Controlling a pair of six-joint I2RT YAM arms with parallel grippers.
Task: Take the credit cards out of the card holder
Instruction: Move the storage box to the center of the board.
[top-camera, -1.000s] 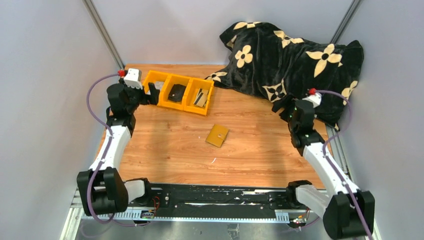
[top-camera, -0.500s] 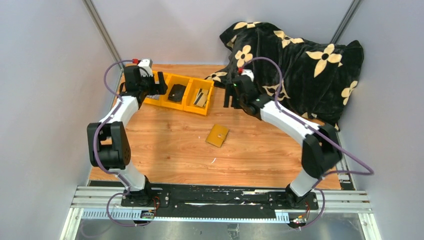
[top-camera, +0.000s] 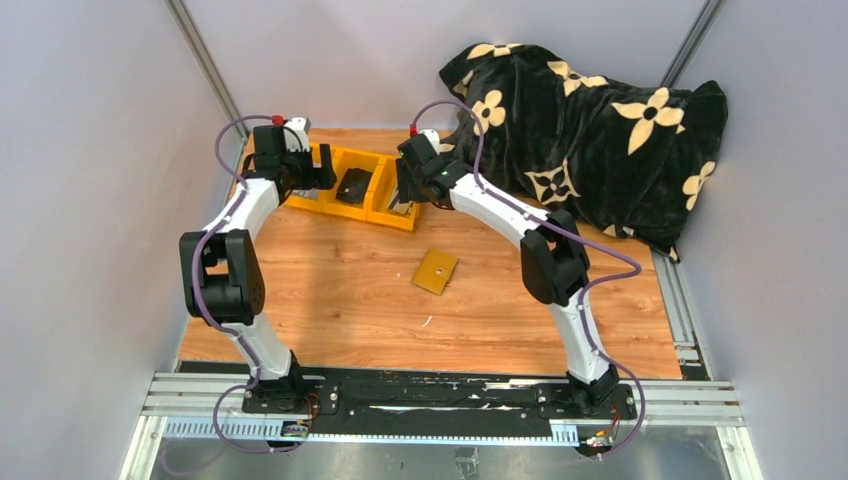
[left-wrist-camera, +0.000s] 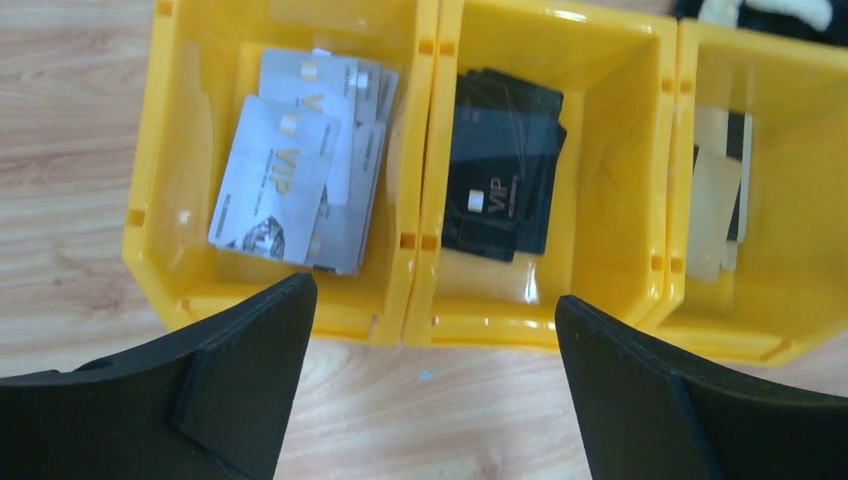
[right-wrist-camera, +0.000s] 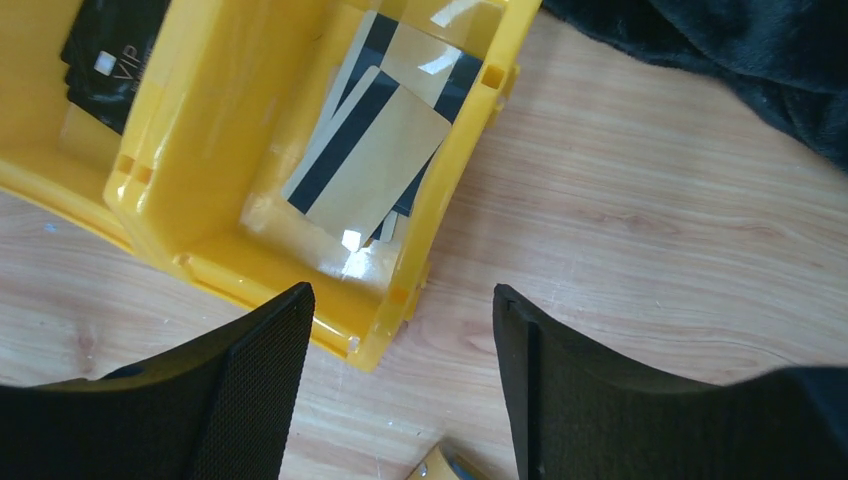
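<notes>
glossy yellow plastic tray (left-wrist-camera: 420, 180), wood-grain table (right-wrist-camera: 620, 230) — matt, plush blanket (top-camera: 600, 130)

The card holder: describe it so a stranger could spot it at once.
Start at the wooden table and look nearer than the yellow three-bin tray. The card holder lies there alone on the wood. Unlike the tray, it is a small, flat, squarish mustard piece without walls.

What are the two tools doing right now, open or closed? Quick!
Left tool: open, holding nothing, over the yellow tray.
Right tool: open, holding nothing, over the same tray's end compartment.
</notes>
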